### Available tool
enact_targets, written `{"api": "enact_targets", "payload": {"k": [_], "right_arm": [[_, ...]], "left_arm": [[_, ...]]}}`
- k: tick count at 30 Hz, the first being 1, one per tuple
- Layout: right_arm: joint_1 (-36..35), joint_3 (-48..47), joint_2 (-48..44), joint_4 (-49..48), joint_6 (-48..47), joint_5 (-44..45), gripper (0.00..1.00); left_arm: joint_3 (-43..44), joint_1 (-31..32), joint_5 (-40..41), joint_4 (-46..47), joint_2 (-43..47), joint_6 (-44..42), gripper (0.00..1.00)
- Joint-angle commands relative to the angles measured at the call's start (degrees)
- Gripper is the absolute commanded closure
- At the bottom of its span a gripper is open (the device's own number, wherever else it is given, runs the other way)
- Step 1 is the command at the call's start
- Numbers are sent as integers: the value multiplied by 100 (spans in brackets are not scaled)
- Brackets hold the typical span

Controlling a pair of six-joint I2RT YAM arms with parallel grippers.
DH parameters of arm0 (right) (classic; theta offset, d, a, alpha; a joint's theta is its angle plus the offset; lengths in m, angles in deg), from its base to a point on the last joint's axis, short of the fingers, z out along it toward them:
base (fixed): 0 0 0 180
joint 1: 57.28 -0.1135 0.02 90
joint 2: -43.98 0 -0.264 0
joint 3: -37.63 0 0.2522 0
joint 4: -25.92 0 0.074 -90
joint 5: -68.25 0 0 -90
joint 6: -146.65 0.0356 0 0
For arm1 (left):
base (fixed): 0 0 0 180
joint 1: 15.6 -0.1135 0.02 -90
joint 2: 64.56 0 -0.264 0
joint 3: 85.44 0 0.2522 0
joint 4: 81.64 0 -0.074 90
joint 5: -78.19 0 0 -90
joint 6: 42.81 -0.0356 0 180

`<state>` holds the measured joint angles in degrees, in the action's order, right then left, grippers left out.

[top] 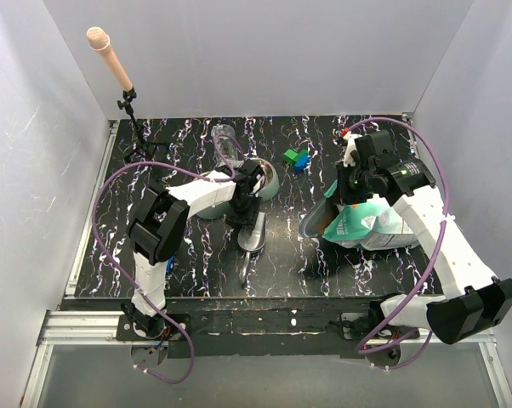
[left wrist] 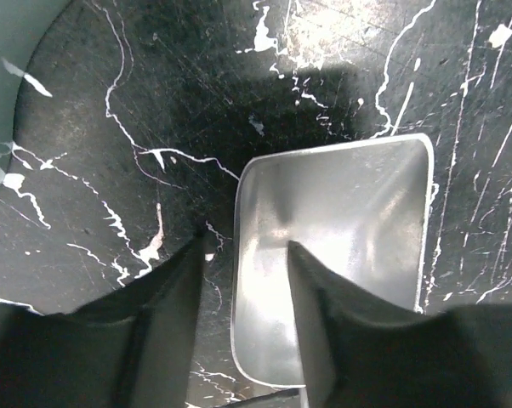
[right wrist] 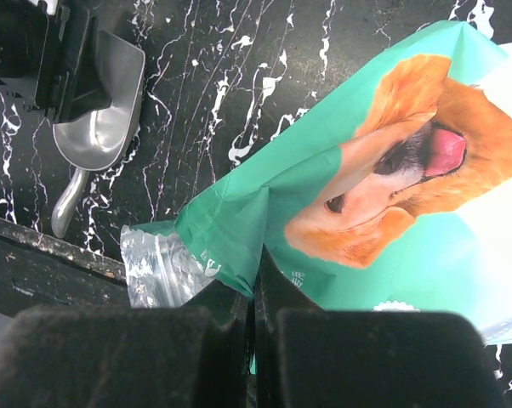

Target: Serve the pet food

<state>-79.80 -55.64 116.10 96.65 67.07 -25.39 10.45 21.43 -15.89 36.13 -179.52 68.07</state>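
While right hand [right wrist: 252, 276] clenches dog-print bag [right wrist: 366, 195], left hand [left wrist: 245, 246] released, astride scoop [left wrist: 358, 221] wall

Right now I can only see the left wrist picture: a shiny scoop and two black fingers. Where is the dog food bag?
Observer: The bag is on the right side of the table, apart from the scoop.
Operator: Is anything holding it?
Observer: Yes, the right tool is shut on the bag's edge.
Operator: Where does the scoop's handle point?
Observer: The handle points toward the near table edge, where the arms are bolted.
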Motion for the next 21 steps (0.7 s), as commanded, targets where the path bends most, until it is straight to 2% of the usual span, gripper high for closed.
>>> {"api": "enact_targets", "payload": {"k": [1,3,7,9,11,14,16,19,21], "right_arm": [[-6,5,-321,-415,92,-269,99],[-6,40,-312,-441,84,-304,99],[-6,119,-330,-494,57,-401,99],[-6,163,-339,-520,57,-453,99],[-6,207,-356,-547,57,-488,99],[-6,242,-365,-573,66,-585,99],[-6,234,-365,-582,92,-664,99],[-6,207,-356,-547,92,-735,99],[-6,198,-356,-520,92,-787,99]], "left_arm": [[32,-21,-23,-4,569,-76,51],[-82,-12,3,-101,894,12,44],[-416,-39,91,-382,1685,310,38],[-609,-39,-5,-479,2098,565,31],[-933,-74,-206,-454,2607,872,29],[-1540,-170,-760,-51,3153,1495,27],[-2049,-240,-1120,554,3452,1944,28],[-2674,-425,-1394,1128,3760,2226,36],[-3200,-591,-1473,1636,4093,2638,37]]}}
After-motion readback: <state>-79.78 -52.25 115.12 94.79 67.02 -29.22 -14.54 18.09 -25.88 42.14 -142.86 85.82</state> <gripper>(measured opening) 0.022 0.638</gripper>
